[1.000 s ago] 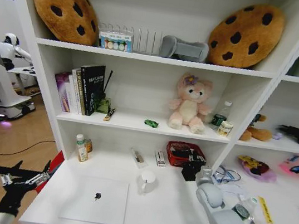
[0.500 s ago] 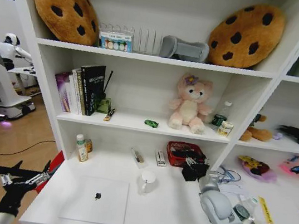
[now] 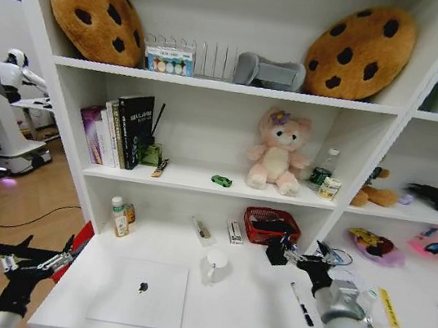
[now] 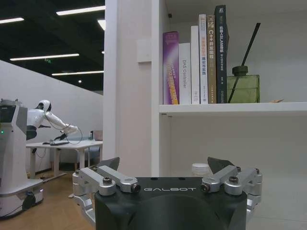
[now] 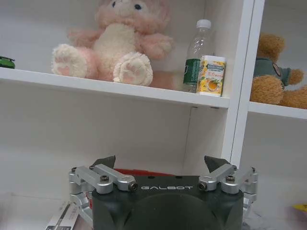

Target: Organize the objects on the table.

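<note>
The right gripper [image 3: 298, 257] hovers above the desk [image 3: 239, 307] toward its back edge, right of centre, just in front of the red basket [image 3: 272, 225]; its fingers are spread wide and grasp nothing, and the right wrist view shows the same splayed fingertips [image 5: 106, 162] with empty air between them. A black pen [image 3: 302, 303] lies loose on the desk close to the right gripper's forearm, slanting toward the front edge. The silver laptop [image 3: 139, 292] sits closed and flat near the front edge, left of centre, dark logo up. A white mug [image 3: 216, 266] stands just beside the laptop's back right corner. Two small bottles [image 3: 120, 215] stand at the desk's back left corner, and a couple of small flat items (I cannot tell what they are) lie along the back edge beside the basket. The green toy car [image 3: 221, 181] rests on the shelf board above the desk, near that board's front edge, just beside the pink plush bear [image 3: 277, 151]. The left gripper [image 3: 38, 259] hangs off the desk's left edge, level with the laptop, fingers released and empty; in the left wrist view its fingertips [image 4: 109, 164] stand well apart
</note>
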You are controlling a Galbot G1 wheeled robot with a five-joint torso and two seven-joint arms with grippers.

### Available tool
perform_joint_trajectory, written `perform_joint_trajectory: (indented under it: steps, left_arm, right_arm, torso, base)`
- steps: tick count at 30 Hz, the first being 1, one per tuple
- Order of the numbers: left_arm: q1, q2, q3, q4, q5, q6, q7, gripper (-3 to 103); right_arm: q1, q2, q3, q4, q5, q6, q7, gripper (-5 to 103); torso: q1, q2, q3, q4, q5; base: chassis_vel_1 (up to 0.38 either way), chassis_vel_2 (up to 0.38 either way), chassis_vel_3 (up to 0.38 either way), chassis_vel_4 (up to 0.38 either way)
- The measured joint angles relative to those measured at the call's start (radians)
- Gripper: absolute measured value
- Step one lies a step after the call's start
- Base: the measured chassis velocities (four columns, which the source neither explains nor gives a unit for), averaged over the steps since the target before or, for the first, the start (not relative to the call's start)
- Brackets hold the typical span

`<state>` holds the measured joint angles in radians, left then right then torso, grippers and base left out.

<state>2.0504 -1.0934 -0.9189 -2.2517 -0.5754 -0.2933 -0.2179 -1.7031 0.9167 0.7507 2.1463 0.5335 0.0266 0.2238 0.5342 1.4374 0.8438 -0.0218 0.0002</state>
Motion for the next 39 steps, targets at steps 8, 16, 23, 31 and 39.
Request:
perform_joint_trajectory:
  steps: [8,16,23,31,39]
  left_arm:
    - [0.0,0.0,0.0,0.0,0.0,0.0,0.0,100]
    - [0.0,0.0,0.0,0.0,0.0,0.0,0.0,100]
    - [0.0,0.0,0.0,0.0,0.0,0.0,0.0,100]
    - [0.0,0.0,0.0,0.0,0.0,0.0,0.0,100]
    - [0.0,0.0,0.0,0.0,0.0,0.0,0.0,100]
  right_arm:
    - [-0.038,0.01,0.028,-0.164,0.021,0.235,-0.202,100]
    - [-0.066,0.002,0.034,-0.213,0.058,0.248,-0.22,100]
    - [-0.136,-0.012,0.024,-0.208,0.123,0.127,-0.141,100]
    - [-0.07,-0.052,-0.044,-0.196,0.196,-0.098,-0.052,100]
    - [0.013,-0.096,-0.077,-0.157,0.316,-0.322,0.03,100]
  torso:
    - [0.0,0.0,0.0,0.0002,-0.0001]
    - [0.0,0.0,0.0,0.0002,-0.0001]
    - [0.0,0.0,0.0,-0.0001,-0.0003]
    - [0.0,0.0,0.0,0.0003,-0.0002]
    - [0.0,0.0,0.0,0.0002,-0.0003]
  base:
    - [0.0,0.0,0.0,0.0]
    - [0.0,0.0,0.0,0.0]
    - [0.0,0.0,0.0,0.0]
    - [0.0,0.0,0.0,0.0]
    - [0.0,0.0,0.0,0.0]
